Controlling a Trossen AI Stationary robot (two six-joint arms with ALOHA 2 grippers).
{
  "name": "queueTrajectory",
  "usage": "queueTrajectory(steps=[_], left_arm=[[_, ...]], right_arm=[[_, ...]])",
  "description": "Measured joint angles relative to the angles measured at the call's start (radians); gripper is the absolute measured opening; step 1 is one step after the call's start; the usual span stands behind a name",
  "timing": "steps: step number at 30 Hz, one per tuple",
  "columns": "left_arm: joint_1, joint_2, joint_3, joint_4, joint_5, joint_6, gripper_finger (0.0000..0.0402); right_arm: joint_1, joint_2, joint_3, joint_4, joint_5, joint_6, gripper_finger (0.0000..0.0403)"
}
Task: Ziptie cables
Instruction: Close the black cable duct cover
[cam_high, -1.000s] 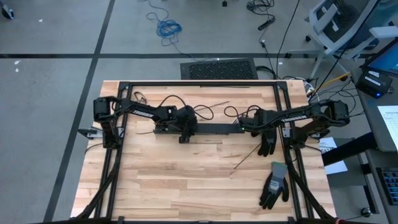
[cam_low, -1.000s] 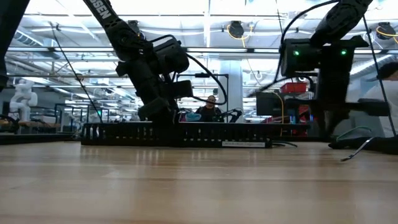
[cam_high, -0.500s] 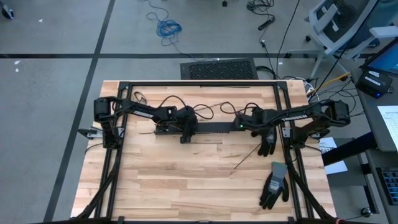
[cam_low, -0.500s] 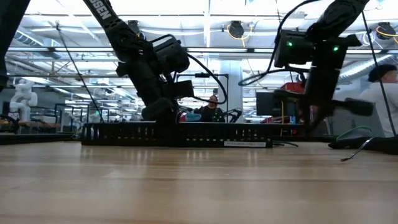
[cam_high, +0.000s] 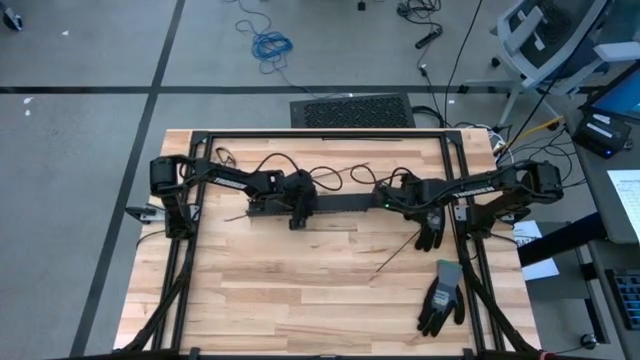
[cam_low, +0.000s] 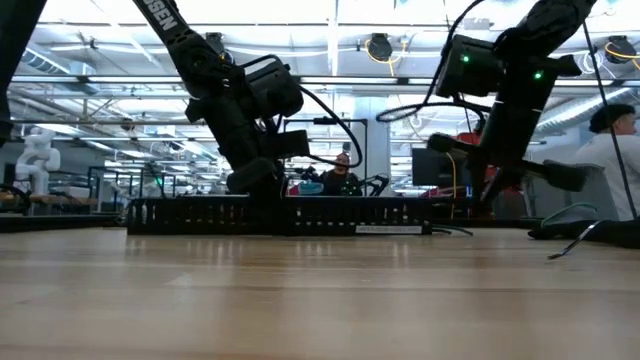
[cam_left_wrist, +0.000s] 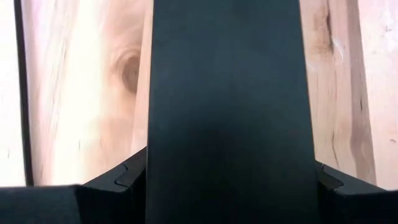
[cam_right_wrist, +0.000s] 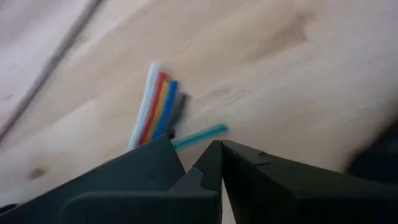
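The cables (cam_right_wrist: 155, 102) are thin white, red, yellow, blue, dark and teal wires. Their ends stick out past the shut fingers of my right gripper (cam_right_wrist: 214, 146), which hangs above the table right of centre (cam_high: 383, 197). A long black slotted rail (cam_high: 350, 205) lies flat across the table's middle, also seen in the low view (cam_low: 330, 215). My left gripper (cam_high: 298, 212) is closed on this rail left of its middle. The rail fills the middle of the left wrist view (cam_left_wrist: 227, 93). My left gripper holds the black rail across its width, one finger (cam_left_wrist: 118, 180) on each long side. It comes slanting down from the table's left. The rail lies flat on the table. My right gripper is shut with the wires' ends (cam_right_wrist: 163, 118) coming out just beyond its fingertips. The fingers hide the place of contact. The gripper slants down, and the ends hang just above the wood.
A thin black zip-tie strip (cam_high: 395, 255) lies on the wood right of centre, another (cam_high: 350, 167) near the far edge. A black glove (cam_high: 430, 230) and a grey-and-black glove (cam_high: 440, 300) lie at the right. A black frame (cam_high: 320, 133) borders the table.
My right gripper has moved a little toward the table's left, toward the rail's right end, and has risen slightly while tipping its wrist. It stays shut. My left gripper and the rail have kept still.
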Motion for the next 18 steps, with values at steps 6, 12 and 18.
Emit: queueTrajectory(steps=[6,12,18], left_arm=[[-0.001,0.002,0.001,0.024,0.002,0.003,0.0251],[-0.003,0.002,0.002,0.02,0.002,0.001,0.0251],[-0.02,0.002,0.002,0.018,-0.006,-0.008,0.0251]], right_arm=[[0.002,-0.002,0.006,-0.152,-0.049,0.012,0.0],[0.001,-0.002,0.004,-0.205,-0.039,0.048,0.0],[0.0,-0.001,-0.001,-0.02,0.021,0.03,0.0]])
